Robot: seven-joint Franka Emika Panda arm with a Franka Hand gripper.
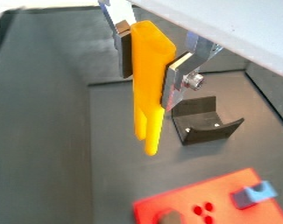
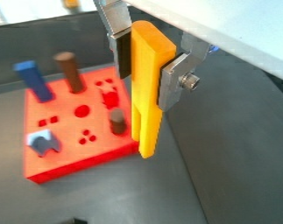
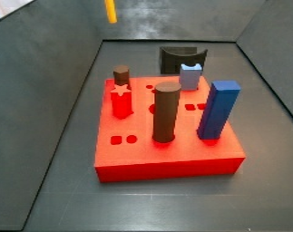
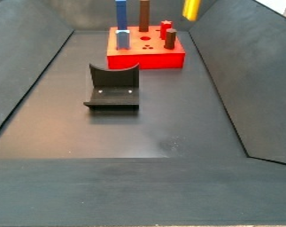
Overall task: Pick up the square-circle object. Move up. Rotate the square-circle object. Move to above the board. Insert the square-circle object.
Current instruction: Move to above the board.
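My gripper (image 1: 150, 63) is shut on the square-circle object (image 1: 148, 105), a long yellow piece that hangs upright between the silver fingers (image 1: 175, 80), well above the floor. Both wrist views show this grip; the gripper (image 2: 147, 66) holds the yellow piece (image 2: 145, 109) beside the edge of the red board (image 2: 64, 162). In both side views only the piece's lower end shows at the upper edge (image 3: 110, 9) (image 4: 191, 8), and the gripper itself is out of frame. The red board (image 3: 173, 159) (image 4: 145, 58) lies on the dark floor.
On the board stand a brown cylinder (image 3: 167, 111), a blue block (image 3: 219, 111), a red peg (image 3: 121, 98) and a small grey-blue piece (image 3: 191, 77). The fixture (image 4: 112, 87) (image 1: 202, 122) stands on the floor near the board. Dark walls enclose the floor.
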